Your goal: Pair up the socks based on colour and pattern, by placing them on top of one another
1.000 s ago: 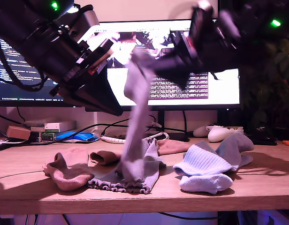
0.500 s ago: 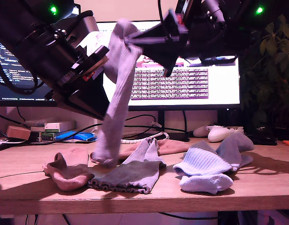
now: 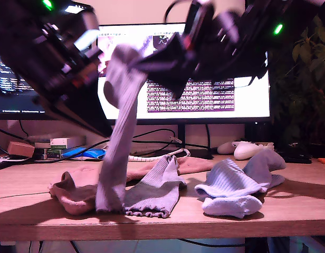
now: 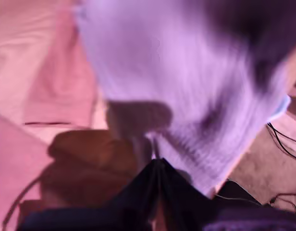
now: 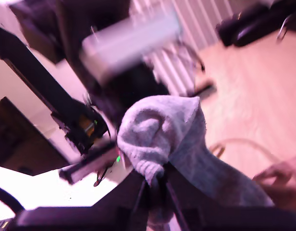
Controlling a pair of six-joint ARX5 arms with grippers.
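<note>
In the exterior view my second end effector (image 3: 144, 59) pinched 1 grey-lilac sock (image 3: 117, 137) by its top end. It hung near upright, its low end on the desk (image 3: 289, 205), touching the flat mate (image 3: 154, 190) on that view's left. First wrist view: my first end effector (image 4: 157, 166) had tips together, grip unclear. Second wrist view: fabric clamped.

two grey-lilac socks (image 3: 120, 137), two salmon-pink socks (image 3: 73, 194), two pale blue socks (image 3: 226, 182), one counter (image 3: 289, 208), two monitors (image 3: 215, 97), one white mouse (image 3: 249, 150), two robot arms (image 3: 41, 58), one plant (image 3: 310, 68).
</note>
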